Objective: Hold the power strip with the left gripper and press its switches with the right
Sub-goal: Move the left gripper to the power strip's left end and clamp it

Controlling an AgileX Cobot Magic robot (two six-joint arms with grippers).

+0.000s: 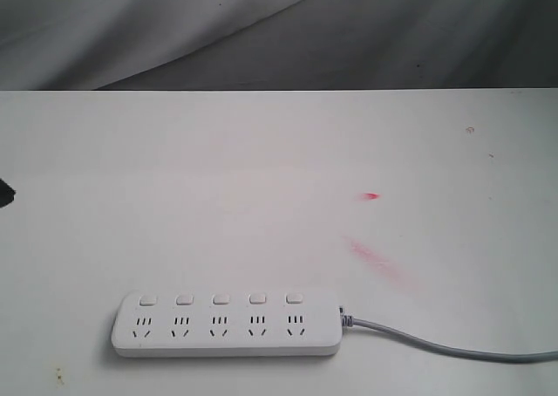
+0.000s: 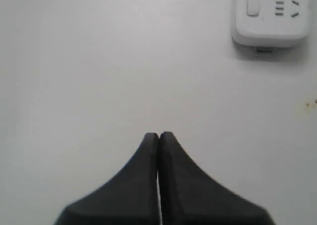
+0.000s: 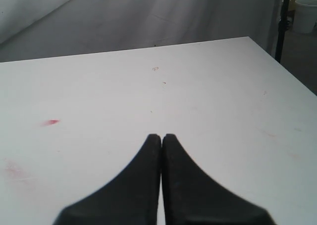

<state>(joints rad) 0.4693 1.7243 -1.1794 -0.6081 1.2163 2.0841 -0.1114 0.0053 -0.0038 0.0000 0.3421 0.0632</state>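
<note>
The white power strip (image 1: pixel 227 324) lies flat near the front edge of the white table, its grey cord (image 1: pixel 436 344) trailing off to the right. Its square switches (image 1: pixel 221 299) sit in a row along the far side. In the left wrist view one end of the power strip (image 2: pixel 270 17) shows with one switch (image 2: pixel 253 8). My left gripper (image 2: pixel 159 135) is shut, empty, well clear of the strip. A black tip of the left arm (image 1: pixel 5 193) shows at the left edge. My right gripper (image 3: pixel 161 136) is shut over bare table, holding nothing.
Red smears (image 1: pixel 377 258) and a red spot (image 1: pixel 371 196) mark the table (image 1: pixel 261 169) right of centre. Grey cloth (image 1: pixel 279 30) hangs behind the far edge. A white bucket (image 3: pixel 305 14) and a dark pole (image 3: pixel 282 22) stand beyond the table's corner.
</note>
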